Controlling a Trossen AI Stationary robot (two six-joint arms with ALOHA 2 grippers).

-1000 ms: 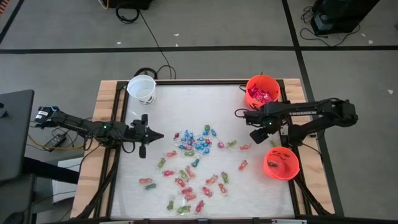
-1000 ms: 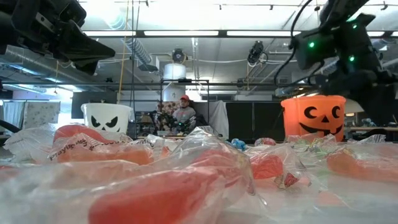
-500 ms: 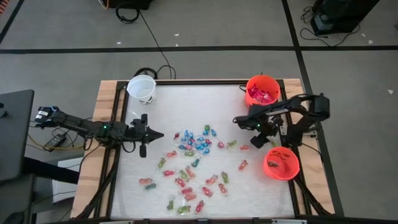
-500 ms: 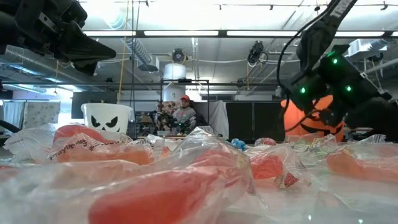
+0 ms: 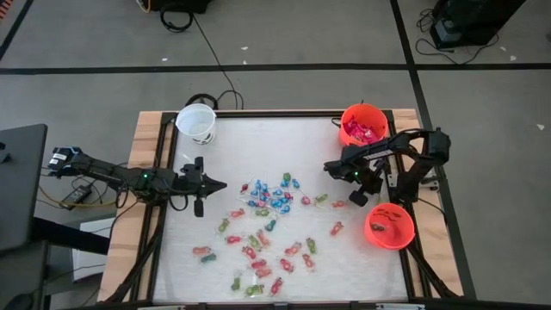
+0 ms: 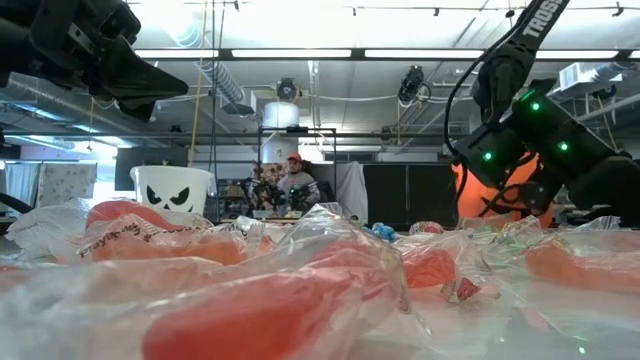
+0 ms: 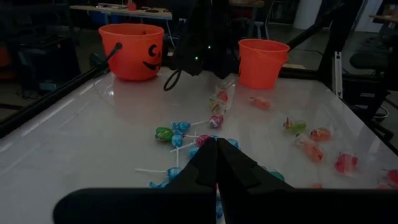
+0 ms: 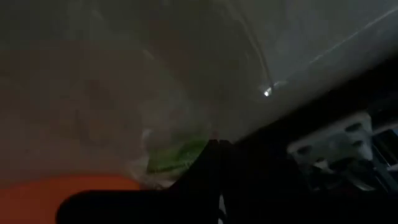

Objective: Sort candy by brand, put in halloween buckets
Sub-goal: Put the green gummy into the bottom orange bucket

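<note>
Though both orange buckets (image 5: 362, 126) (image 5: 389, 226) hold some candy, most sweets (image 5: 269, 226) litter mid-table, white bucket (image 5: 196, 122) looks empty; left gripper (image 5: 213, 187) closed empty, right gripper's (image 5: 332, 166) grip unclear.

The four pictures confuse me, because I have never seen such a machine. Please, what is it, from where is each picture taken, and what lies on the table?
It is a robot with two dark arms at a table. Each arm ends in a two-finger tool.

One picture looks straight down from above. One looks level across the table, so wrapped sweets fill it close to the lens. The other two come from cameras on the arms' wrists.

Many small wrapped sweets, the candy, lie in the middle of the table. Three buckets stand at its edges: a white bucket, an orange bucket with red packets and a second orange bucket.

The left tool is shut and empty, left of the candy. The right tool is between the two orange buckets. Its own picture is too dark to show whether it holds anything.
</note>
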